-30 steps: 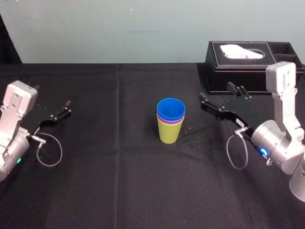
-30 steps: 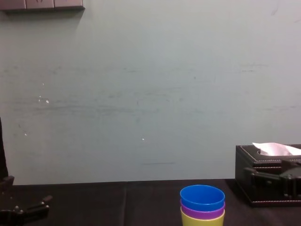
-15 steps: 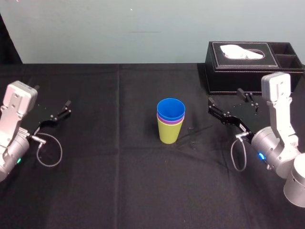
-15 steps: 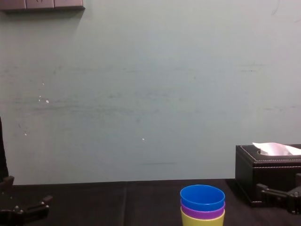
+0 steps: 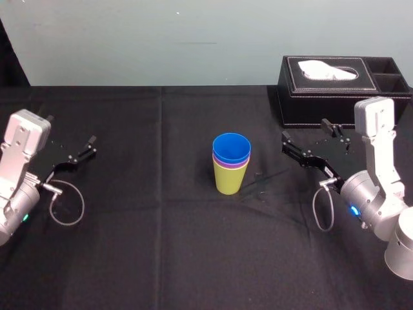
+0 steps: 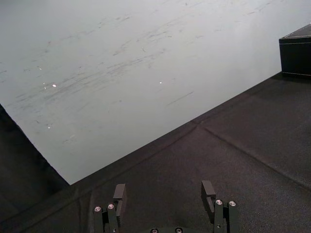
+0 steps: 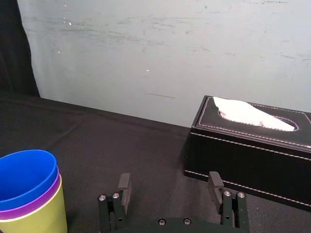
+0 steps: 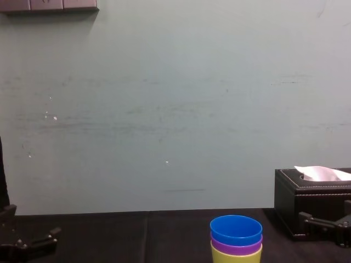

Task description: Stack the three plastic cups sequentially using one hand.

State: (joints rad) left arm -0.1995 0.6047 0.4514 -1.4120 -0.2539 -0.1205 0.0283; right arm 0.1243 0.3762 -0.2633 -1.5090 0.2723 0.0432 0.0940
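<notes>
the blue cup [image 5: 231, 146] is nested in the purple cup [image 5: 231, 164], that in the yellow-green cup [image 5: 230, 181], at the middle of the worktop [image 5: 161, 245]; stacking is judged done. the right gripper [image 5: 304, 130] and left gripper [image 5: 71, 129] are held aside, fingers wide, empty.

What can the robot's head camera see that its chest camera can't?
Head camera: looking down, it shows the whole yellow-green plastic cup right to its base on the black tablecloth, plus the robot's silver arms.
Chest camera: it shows the pale wall high up, with a grey panel at the top.
Both: the bright blue plastic cup nested in the purple plastic cup, the black leather tissue box, the open left claw and the open right claw.
</notes>
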